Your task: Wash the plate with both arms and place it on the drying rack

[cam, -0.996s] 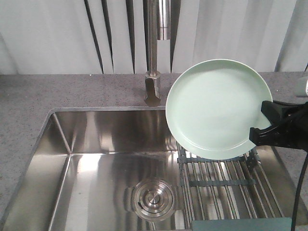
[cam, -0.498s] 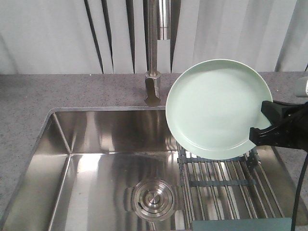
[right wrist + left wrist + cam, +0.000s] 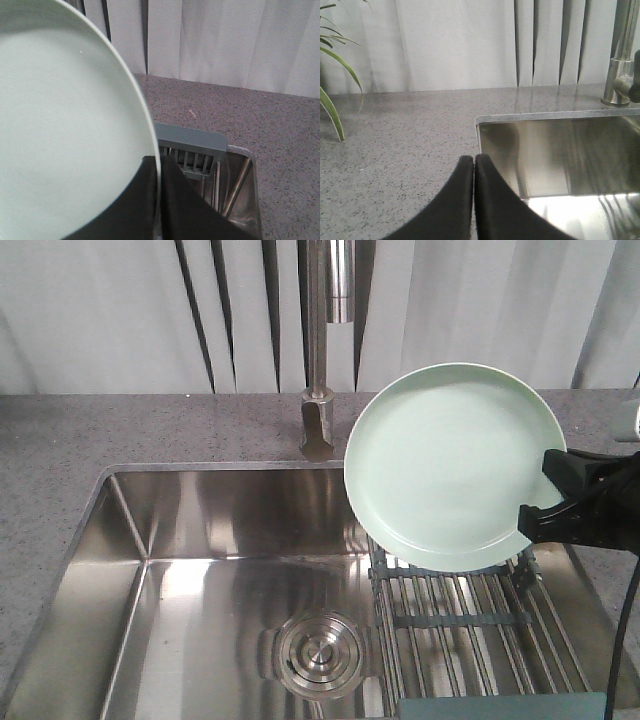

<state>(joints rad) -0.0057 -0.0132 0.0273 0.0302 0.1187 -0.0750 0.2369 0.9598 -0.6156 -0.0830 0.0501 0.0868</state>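
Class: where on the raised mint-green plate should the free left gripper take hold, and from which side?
Probably best to pinch the plate at its bare left rim, coming in from the sink side. It is tilted up on edge, the right gripper clamps the lower-right rim, and the thin raised rim suits a pinch.

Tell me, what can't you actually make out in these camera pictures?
Front view: the round pale mint-green plate hides the far end of the flat steel-rod drying rack. The top edge cuts off the tall steel tap. The right edge cuts off everything behind the black right gripper.
Left wrist view: the bottom edge cuts off all but the shut fingertips of the black left gripper.
Every view: the plate's back faces away.
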